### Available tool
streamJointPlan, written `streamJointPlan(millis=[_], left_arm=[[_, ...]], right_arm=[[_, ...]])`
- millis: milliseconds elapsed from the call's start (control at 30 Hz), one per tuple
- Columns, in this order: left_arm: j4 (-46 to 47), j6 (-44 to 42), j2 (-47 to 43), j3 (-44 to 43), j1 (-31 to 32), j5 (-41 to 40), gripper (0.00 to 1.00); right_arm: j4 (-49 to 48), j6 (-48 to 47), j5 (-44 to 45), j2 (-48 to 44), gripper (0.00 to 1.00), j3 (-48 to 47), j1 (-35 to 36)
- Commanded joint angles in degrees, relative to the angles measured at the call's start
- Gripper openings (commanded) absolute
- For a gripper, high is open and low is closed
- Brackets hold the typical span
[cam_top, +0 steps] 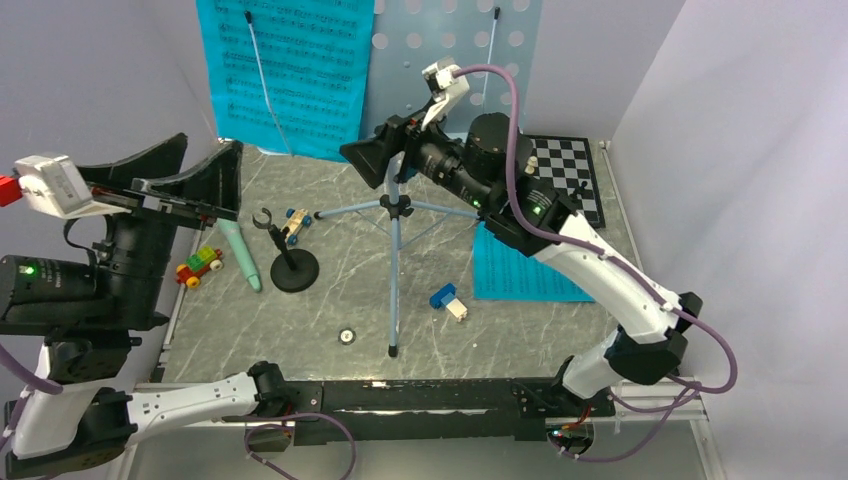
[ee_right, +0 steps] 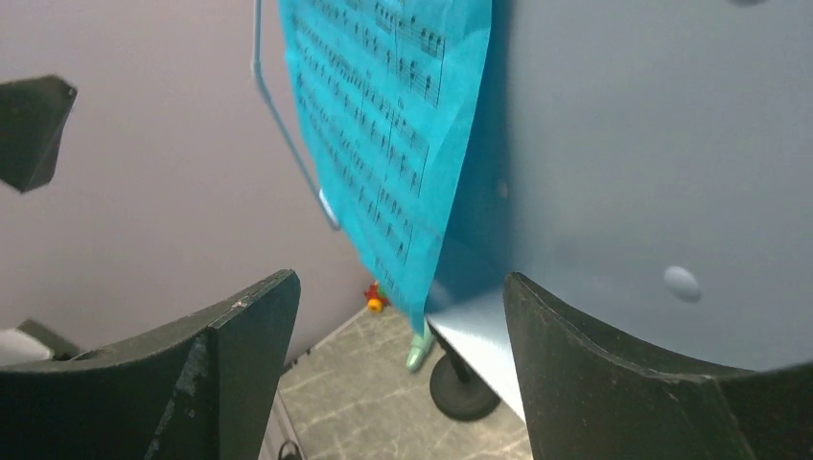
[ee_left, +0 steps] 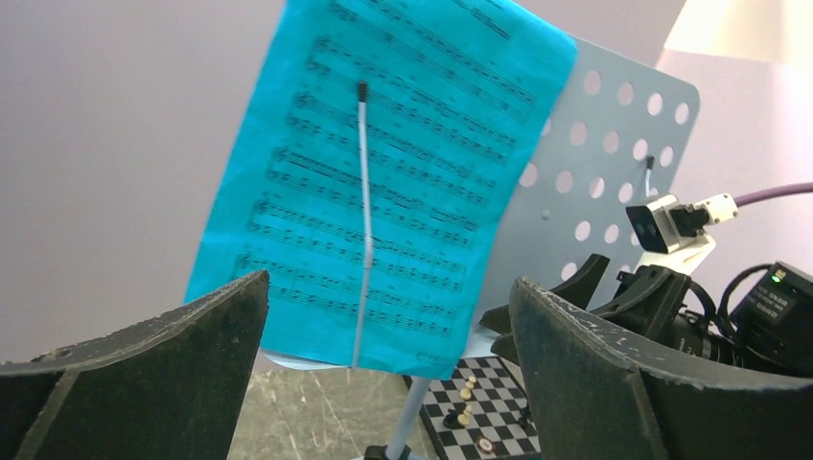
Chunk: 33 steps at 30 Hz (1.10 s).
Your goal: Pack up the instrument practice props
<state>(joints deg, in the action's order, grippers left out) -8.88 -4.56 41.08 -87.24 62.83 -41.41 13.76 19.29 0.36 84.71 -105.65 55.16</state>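
Note:
The pale-blue music stand stands mid-table on its tripod (cam_top: 395, 260), its perforated desk (cam_top: 460, 60) at the back. One cyan sheet-music page (cam_top: 290, 75) hangs on the desk under a wire clip. The second page (cam_top: 520, 270) lies flat on the table at the right, partly under my right arm. The mint-green microphone (cam_top: 240, 255) lies beside the black mic stand (cam_top: 293, 268). My left gripper (cam_top: 210, 145) is open and empty, raised at the left and facing the hanging page (ee_left: 403, 163). My right gripper (cam_top: 358, 165) is open and empty, close to the desk's lower edge (ee_right: 479, 335).
A chessboard (cam_top: 565, 175) with pieces lies at the back right. Toy cars (cam_top: 198, 265) (cam_top: 293, 225) sit near the mic stand. A blue-white block (cam_top: 448, 300) and a small round piece (cam_top: 347, 336) lie near the tripod's front leg. Walls enclose the table.

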Motion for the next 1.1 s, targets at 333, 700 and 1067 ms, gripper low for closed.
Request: streamJointPlan(millis=[333,700,1067], left_arm=[[3.48,-5.13,-0.53,-0.56,0.28,-3.05,0.99],[5.91,-11.79,4.43,-0.45,0.19,-3.72,0.99],[1.06,-2.8,3.27,1.63,-5.68,4.31,0.99]], right_arm=[[-2.35,4.83,7.85,8.34,0.77,-9.42,1.04],[-3.66,4.05,8.66,10.77,0.47,-11.97,1.18],[-4.79,2.19,9.4,8.61,0.16,-8.6,1.23]])
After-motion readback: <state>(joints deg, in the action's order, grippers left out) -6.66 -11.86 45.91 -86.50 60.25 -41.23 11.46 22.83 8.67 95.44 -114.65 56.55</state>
